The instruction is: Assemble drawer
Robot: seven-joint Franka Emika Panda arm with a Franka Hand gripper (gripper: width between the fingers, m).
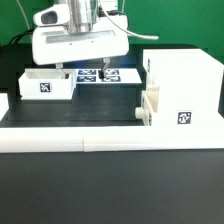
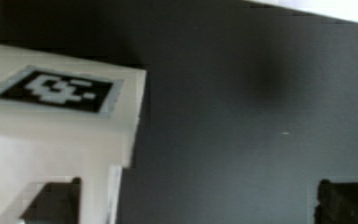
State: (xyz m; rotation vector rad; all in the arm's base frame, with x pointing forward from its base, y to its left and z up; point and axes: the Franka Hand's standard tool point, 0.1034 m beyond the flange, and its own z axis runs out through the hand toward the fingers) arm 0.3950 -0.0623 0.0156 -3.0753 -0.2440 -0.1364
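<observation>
A small white open drawer box (image 1: 45,85) with a tag on its front stands on the black table at the exterior view's left. A large white drawer case (image 1: 182,85) with a tag stands at the exterior view's right, with a smaller white piece (image 1: 150,106) against its near left side. My gripper (image 1: 83,70) hangs low between them, over the back of the table. In the wrist view it (image 2: 201,205) is open and empty, with its dark fingertips (image 2: 350,200) far apart. A white tagged part (image 2: 51,100) lies by one fingertip.
The marker board (image 1: 112,76) lies flat at the back of the table, right behind the gripper. A long white rail (image 1: 90,141) runs across the middle of the table. Bare black table (image 1: 100,108) lies between the drawer box and the case.
</observation>
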